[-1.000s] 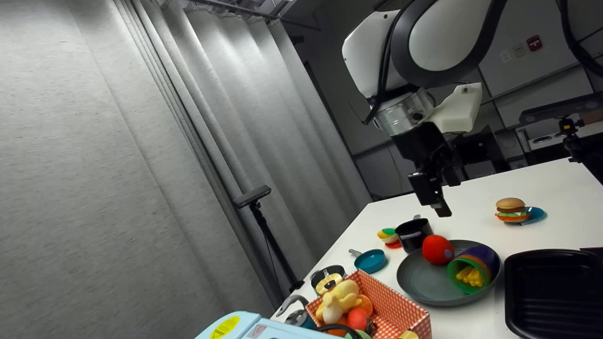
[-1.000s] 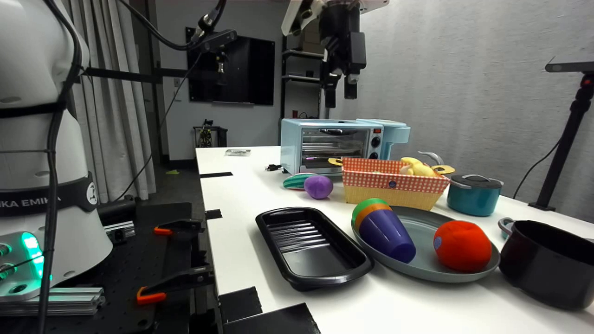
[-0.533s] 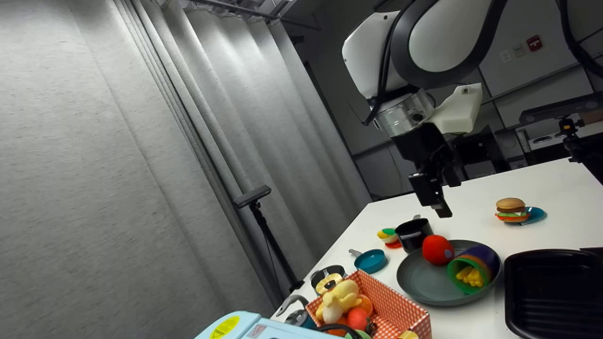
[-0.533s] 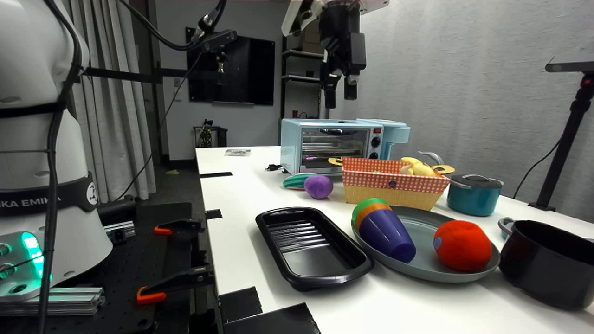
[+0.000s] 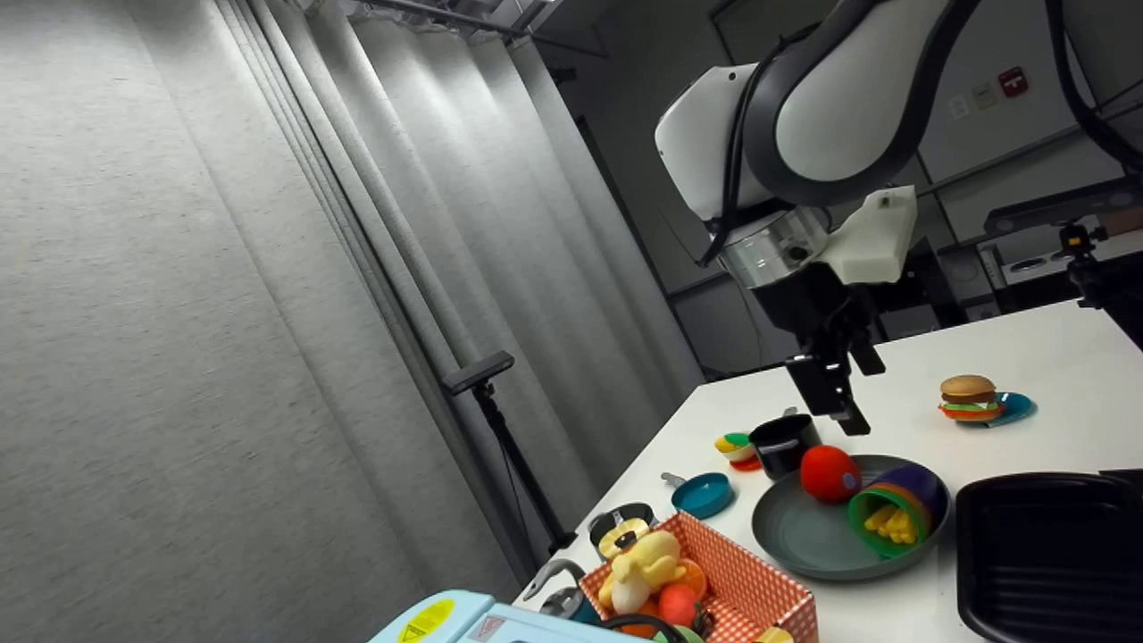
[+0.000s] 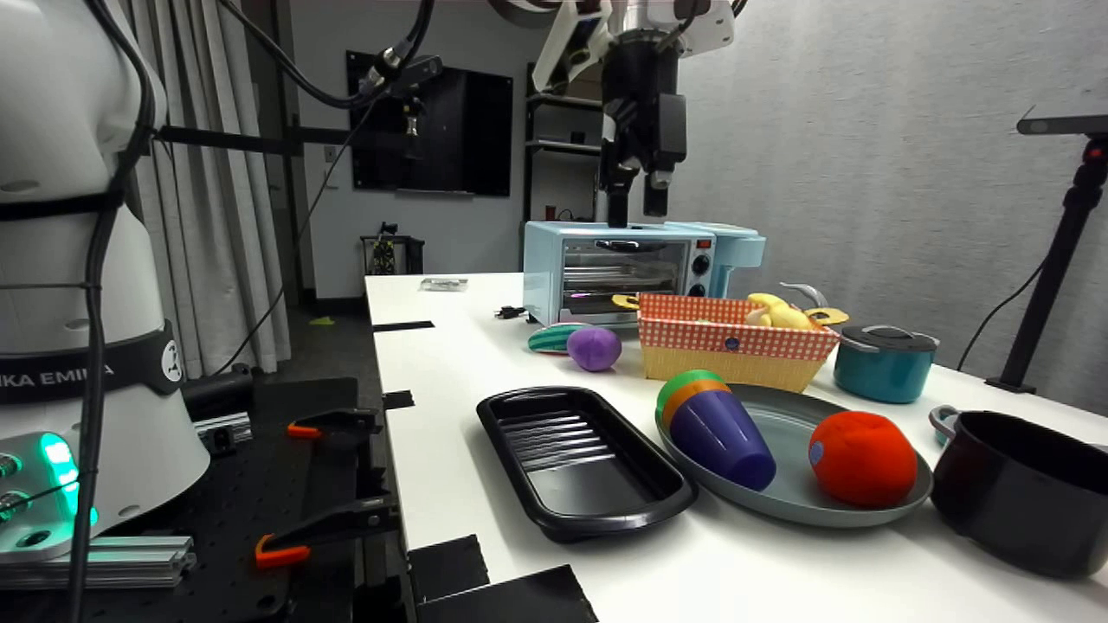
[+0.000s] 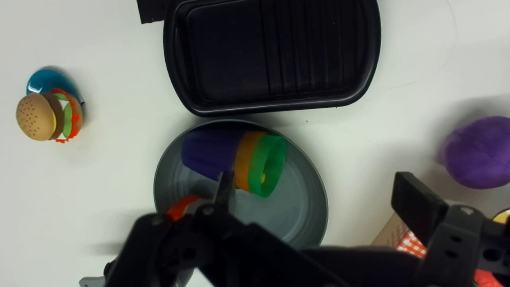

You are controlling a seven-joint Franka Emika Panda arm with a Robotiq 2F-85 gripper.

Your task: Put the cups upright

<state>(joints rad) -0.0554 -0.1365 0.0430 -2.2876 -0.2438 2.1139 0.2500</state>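
Where the cups [image 6: 714, 428] lie: nested sideways on the plate [image 6: 792, 428], at left in an exterior view
Jaws: wide apart, holding nothing

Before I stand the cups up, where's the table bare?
The wrist view shows bare table between the burger and the plate, and between the black tray and purple toy. Crowded: the plate itself, holding the cups and red toy, with the tray close alongside.
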